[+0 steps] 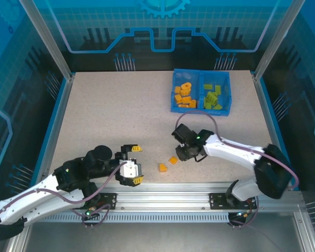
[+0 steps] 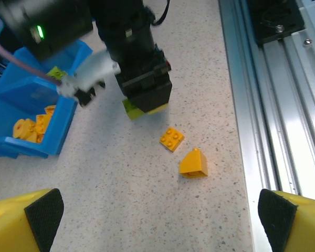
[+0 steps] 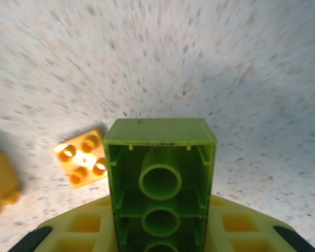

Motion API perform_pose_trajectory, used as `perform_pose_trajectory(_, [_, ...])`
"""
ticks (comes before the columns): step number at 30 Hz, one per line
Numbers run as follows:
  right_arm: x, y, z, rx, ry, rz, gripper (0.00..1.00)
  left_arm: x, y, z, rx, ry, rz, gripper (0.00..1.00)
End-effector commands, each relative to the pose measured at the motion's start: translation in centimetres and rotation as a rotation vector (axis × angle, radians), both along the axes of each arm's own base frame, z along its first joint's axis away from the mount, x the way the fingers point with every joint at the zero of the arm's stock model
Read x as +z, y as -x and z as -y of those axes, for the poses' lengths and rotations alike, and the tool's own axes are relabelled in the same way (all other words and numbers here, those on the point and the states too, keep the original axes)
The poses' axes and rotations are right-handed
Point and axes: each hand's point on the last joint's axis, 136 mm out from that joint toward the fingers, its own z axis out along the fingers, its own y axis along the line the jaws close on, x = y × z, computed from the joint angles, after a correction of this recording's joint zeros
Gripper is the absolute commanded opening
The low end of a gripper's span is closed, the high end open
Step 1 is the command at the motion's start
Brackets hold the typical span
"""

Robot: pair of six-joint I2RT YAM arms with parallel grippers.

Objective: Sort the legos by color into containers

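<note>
Right wrist: lime-green lego [image 3: 160, 173] between jaws

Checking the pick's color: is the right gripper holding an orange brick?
No, the right gripper is clamped on a lime-green brick.

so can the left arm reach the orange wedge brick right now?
Probably yes: left gripper is open, facing the orange wedge, bare table between. The right gripper, gripping a green brick, sits just beyond.
</note>
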Motion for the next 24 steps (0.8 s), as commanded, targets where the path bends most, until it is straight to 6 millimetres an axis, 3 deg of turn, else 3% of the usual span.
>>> perform_pose_trajectory(1, [4.2,-2.3,0.9,-0.102,-0.098,0.14,0.25,0.9,-1.6,-0.5,0.073,0.024,0.077,0.99])
perform_pose_trajectory(5, [7.3,-6.0,3.3,-0.223,-0.189,0.213,0.25,1.6,-2.6,-1.2,0.143,0.046,0.097,0.99])
perform_pose_trajectory(10, [10.3,-12.3,7.4,-0.341,-0.19,0.309,0.25,1.8,-2.6,-1.5,0.157,0.069,0.074,0.99])
perform_pose_trajectory(16, [10.4,-20.9,12.7,-0.479,-0.101,0.353,0.23,1.9,-2.9,-1.9,0.185,0.089,0.049,0.99])
perform_pose_trajectory(24, [8.8,-29.8,17.7,-0.575,-0.001,0.317,0.23,2.3,-2.7,-2.4,0.194,0.124,0.061,0.99])
